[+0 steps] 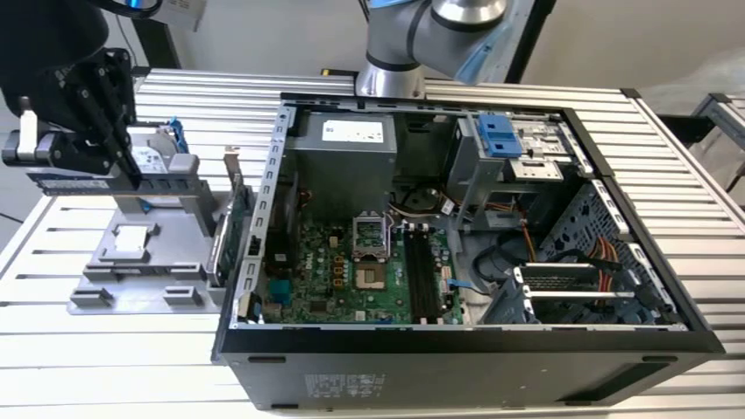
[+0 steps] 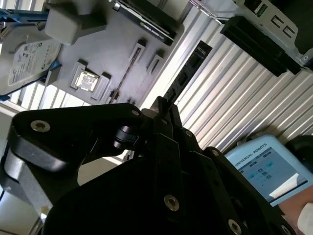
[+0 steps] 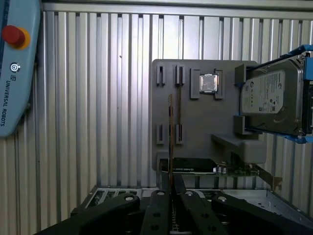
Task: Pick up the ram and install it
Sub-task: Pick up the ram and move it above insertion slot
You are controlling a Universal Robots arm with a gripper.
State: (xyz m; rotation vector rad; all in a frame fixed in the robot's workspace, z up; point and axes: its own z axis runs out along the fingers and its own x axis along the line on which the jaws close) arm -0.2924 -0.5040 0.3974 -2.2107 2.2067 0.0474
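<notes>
My gripper (image 1: 126, 180) hangs above the grey holder tray (image 1: 128, 262) at the exterior view's left, outside the open computer case (image 1: 466, 340). It is shut on the ram (image 1: 72, 184), a thin black stick held level over the tray. In the first wrist view the ram (image 3: 170, 132) shows edge-on as a narrow strip running out from between the fingertips of the gripper (image 3: 170, 185). The second wrist view shows the ram (image 2: 190, 71) as a dark strip beyond the gripper (image 2: 164, 105). The motherboard's long black memory slots (image 1: 420, 272) lie inside the case.
The tray also carries a silver hard drive in a blue frame (image 3: 271, 100), a small square chip (image 3: 209, 83) and a green card (image 1: 228, 229) standing at its case-side edge. A teach pendant (image 3: 14, 73) lies on the ribbed metal table (image 1: 105, 349). Cables and a drive cage crowd the case's right side.
</notes>
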